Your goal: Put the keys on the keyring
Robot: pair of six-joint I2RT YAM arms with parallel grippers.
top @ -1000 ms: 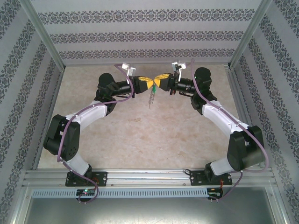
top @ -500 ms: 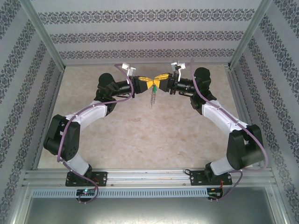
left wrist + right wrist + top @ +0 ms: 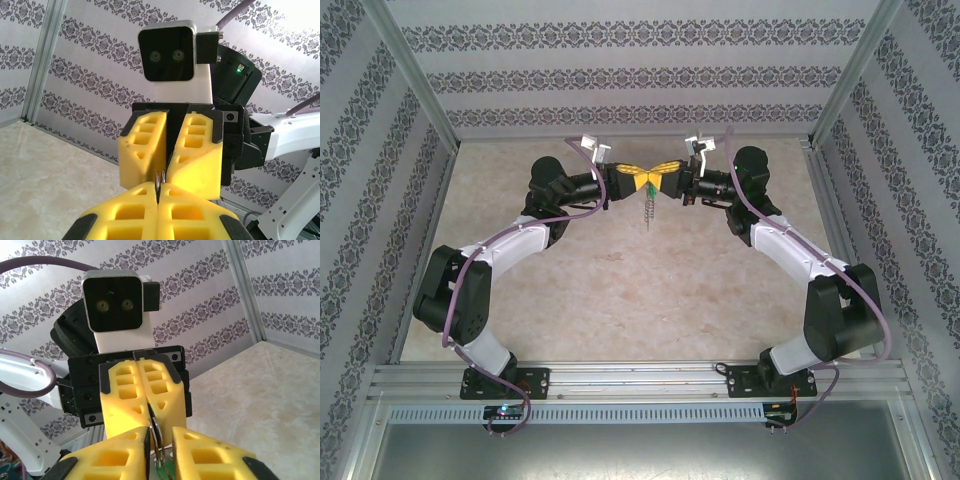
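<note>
Right gripper (image 3: 659, 177) has edged down, tips now meeting left gripper (image 3: 641, 180) mid-air over the far table (image 3: 620, 300); left jaws clamped on keyring (image 3: 646, 208), right jaws pinching green-headed key (image 3: 163, 471).

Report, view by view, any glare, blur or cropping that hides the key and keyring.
Top external: soft even light, no glare, but the key and keyring are tiny. Left wrist: the wall at upper right is washed out white, and the left gripper close to the lens looks soft. Right wrist: evenly lit, the keyring sharp, the key cut off by the bottom edge.
</note>
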